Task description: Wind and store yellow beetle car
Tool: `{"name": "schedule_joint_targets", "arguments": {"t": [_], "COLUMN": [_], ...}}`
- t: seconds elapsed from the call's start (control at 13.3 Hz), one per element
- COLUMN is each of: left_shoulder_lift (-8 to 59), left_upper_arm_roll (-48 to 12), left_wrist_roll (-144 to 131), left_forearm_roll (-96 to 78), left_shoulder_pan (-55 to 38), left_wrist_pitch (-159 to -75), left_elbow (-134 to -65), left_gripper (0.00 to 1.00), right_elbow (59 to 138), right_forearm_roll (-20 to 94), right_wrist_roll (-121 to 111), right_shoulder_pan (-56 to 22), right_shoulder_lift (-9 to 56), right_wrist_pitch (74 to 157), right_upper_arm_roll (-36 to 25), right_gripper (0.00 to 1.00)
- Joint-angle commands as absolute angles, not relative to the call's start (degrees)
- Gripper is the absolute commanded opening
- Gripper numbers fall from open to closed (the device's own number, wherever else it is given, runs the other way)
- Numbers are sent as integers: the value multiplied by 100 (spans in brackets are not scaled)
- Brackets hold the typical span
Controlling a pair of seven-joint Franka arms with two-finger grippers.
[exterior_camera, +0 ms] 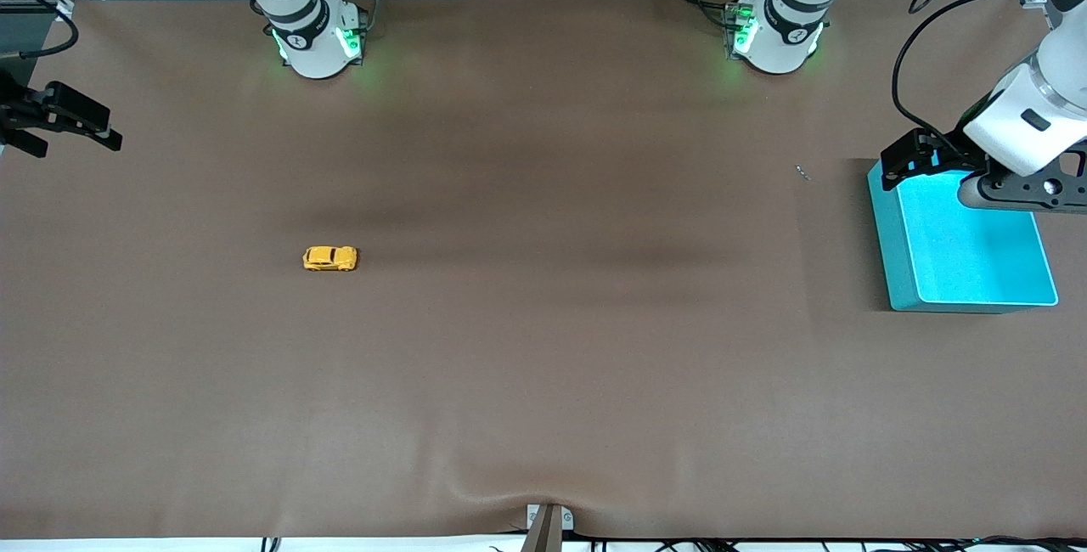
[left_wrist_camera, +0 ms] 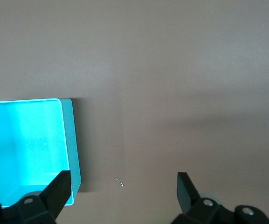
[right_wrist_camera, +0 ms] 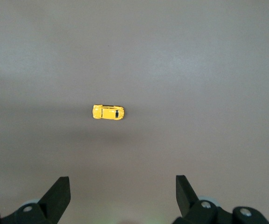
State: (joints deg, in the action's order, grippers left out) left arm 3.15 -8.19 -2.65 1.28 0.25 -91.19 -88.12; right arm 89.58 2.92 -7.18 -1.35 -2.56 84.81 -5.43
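The yellow beetle car [exterior_camera: 330,258] stands alone on the brown table, toward the right arm's end. It also shows in the right wrist view [right_wrist_camera: 108,112], some way off from the open fingers. My right gripper [exterior_camera: 68,132] hangs open and empty over that end's table edge, well away from the car. My left gripper [exterior_camera: 904,163] hangs open and empty over the corner of the teal bin [exterior_camera: 892,229] nearest its arm's base. In the left wrist view the open left gripper [left_wrist_camera: 123,182] frames bare table, and the bin [left_wrist_camera: 73,140] shows nothing in it.
A tiny metallic scrap [exterior_camera: 802,172] lies on the table beside the bin and shows between the left fingers [left_wrist_camera: 119,182]. Both arm bases stand along the table edge farthest from the front camera. A wide stretch of brown mat separates car and bin.
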Motion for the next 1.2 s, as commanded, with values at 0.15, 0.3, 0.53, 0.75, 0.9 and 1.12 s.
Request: {"name": "schedule_joint_targets", "arguments": {"t": [0.15,0.3,0.53,0.75,0.9,1.12], "left_shoulder_lift": [185,185,185,176,176,176], "left_upper_arm_roll": [-844,-844,-844,-844,-844,-844], "left_wrist_roll": [-290,-307,-308,-325,-325,-316], "left_forearm_roll": [114,114,114,114,123,123], "left_shoulder_pan": [26,26,26,26,35,26], "left_wrist_pitch": [-9026,-9018,-9009,-9009,-9009,-8956], "left_elbow": [-8833,-8850,-8842,-8850,-8851,-8851], "left_gripper": [100,100,100,100,100,100], "right_elbow": [8982,9148,9596,10185,10458,11115], "right_forearm_roll": [167,184,202,202,202,176], "right_wrist_roll": [-641,-903,-1510,-2098,-2407,-2881], "right_shoulder_pan": [-229,-255,-343,-404,-553,-694], "right_shoulder_lift": [-273,-237,-97,61,315,413], "right_wrist_pitch": [8446,8446,8770,9385,9702,10464], "right_upper_arm_roll": [-589,-563,-492,-247,-211,-80], "right_gripper": [100,100,100,100,100,100]}}
